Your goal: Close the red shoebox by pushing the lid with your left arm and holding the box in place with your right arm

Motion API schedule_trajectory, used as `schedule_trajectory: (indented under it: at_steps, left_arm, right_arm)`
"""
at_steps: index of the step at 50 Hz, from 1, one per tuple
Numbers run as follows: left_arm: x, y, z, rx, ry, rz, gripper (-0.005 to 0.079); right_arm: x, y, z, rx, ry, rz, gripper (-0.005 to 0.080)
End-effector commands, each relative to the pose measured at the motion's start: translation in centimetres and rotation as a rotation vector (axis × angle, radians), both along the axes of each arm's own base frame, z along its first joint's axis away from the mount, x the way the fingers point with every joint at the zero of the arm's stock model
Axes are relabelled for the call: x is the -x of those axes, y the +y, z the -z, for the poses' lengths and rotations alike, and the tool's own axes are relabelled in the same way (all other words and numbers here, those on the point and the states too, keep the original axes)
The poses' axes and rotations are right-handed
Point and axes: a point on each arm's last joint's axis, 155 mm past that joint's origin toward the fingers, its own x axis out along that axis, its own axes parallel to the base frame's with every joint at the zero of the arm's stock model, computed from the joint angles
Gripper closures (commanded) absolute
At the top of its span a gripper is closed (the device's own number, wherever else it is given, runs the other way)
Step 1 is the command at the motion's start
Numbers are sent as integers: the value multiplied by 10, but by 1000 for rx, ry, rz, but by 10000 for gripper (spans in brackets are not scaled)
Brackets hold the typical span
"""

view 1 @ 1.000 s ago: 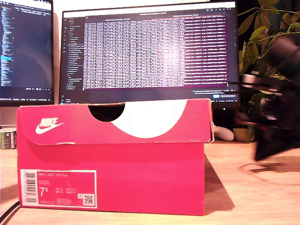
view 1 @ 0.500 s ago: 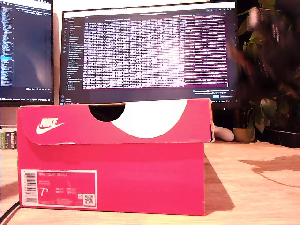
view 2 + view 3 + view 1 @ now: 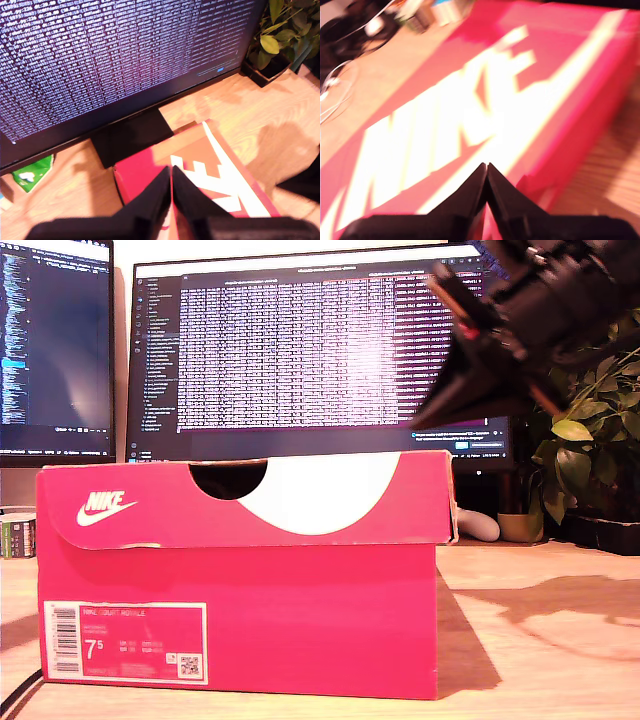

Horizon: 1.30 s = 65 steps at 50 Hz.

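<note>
Red cardboard shoebox (image 3: 240, 575) sits on the wooden desk (image 3: 540, 640), lid (image 3: 250, 502) down. It reads NIKE with a white swoosh; the end label (image 3: 124, 642) shows 7.5 and a barcode. The lid top carries big white NIKE lettering. Your first gripper (image 3: 171, 172) and second gripper (image 3: 486, 167) both hover above the lid, jaws pressed together, holding nothing. A black arm (image 3: 520, 320) hangs at the exterior view's upper right.
</note>
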Motion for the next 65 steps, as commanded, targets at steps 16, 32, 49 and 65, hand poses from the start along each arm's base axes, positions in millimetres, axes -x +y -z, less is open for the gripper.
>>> schedule_trajectory:
  at_steps: [16,32,49,65]
  left_arm:
    - [-12,11,48,-26,128,-6,762]
    - [-9,12,83,-60,217,5,762]
    - [-3,8,74,-44,192,26,762]
    - [25,20,12,-16,31,6,762]
  right_arm:
    - [3,-1,28,69,59,0,765]
    - [9,3,44,136,67,-24,764]
    - [3,0,41,145,40,-4,764]
    - [-11,-4,31,149,-31,34,764]
